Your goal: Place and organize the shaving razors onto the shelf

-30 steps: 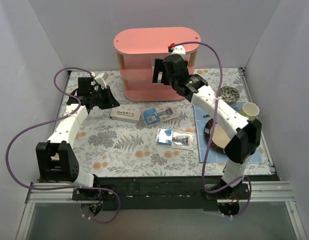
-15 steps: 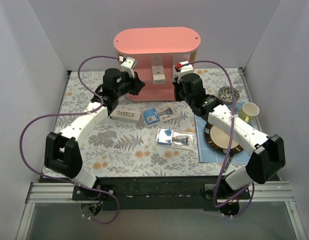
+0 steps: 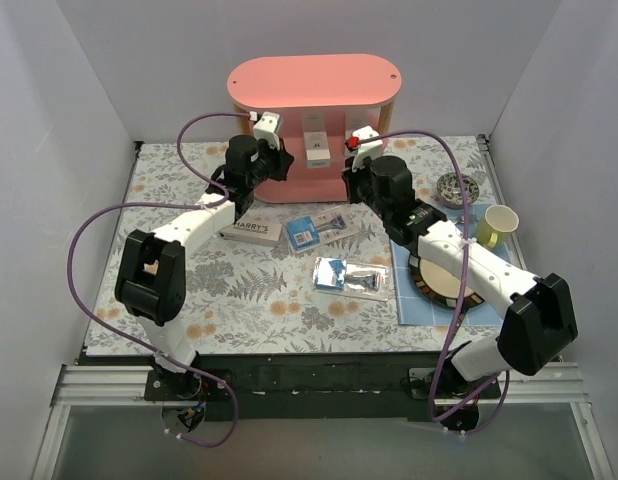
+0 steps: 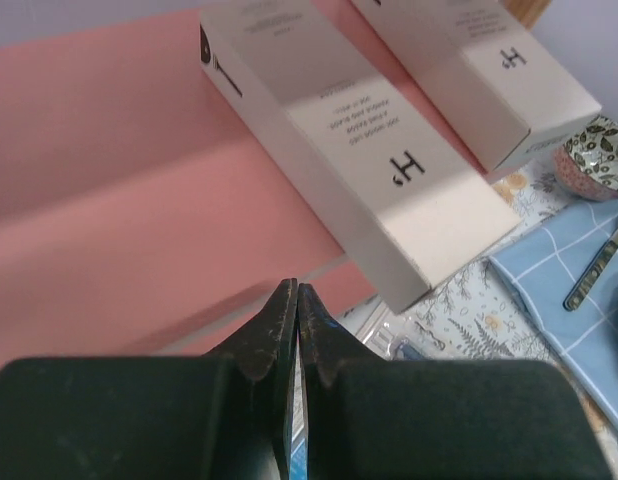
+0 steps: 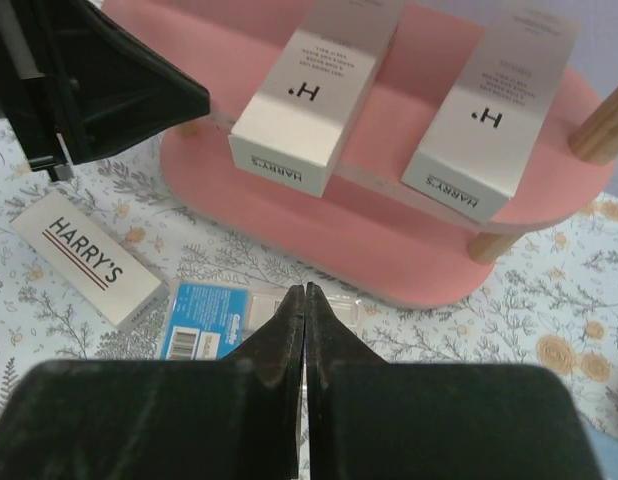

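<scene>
Here both hands sit close in front of the shelf (image 3: pixel 311 85), a pink three-tier unit with wooden posts. The left hand (image 4: pixel 298 293) is pinched tight, its two fingers pressed flat together with nothing between them. The right hand (image 5: pixel 305 292) is likewise closed finger against finger and empty.

Just beyond and above the left hand's tips, a white box (image 4: pixel 349 150) with an "H" mark lies on the middle tier. Its near end juts over the front rim toward the hand. A second white box (image 4: pixel 479 70) lies on that tier further to this hand's right, apart from the first. From the right hand, the two boxes lie ahead, one up to the left of its tips and one up to the right, roughly parallel with a gap between them.

A third box (image 5: pixel 89 258), printed HARRY'S, lies flat on the worktop (image 3: pixel 239 290) off to the right hand's left, short of the shelf and beside the left forearm. A blister pack (image 5: pixel 214 322) with a blue card lies on the worktop just under the right hand's tips, slightly left, near the third box. A second blister pack (image 3: pixel 351 277) lies further back, toward the arm bases. To the right hand's right, a blue cloth (image 3: pixel 404 300) carries a plate (image 3: pixel 439 285).
</scene>
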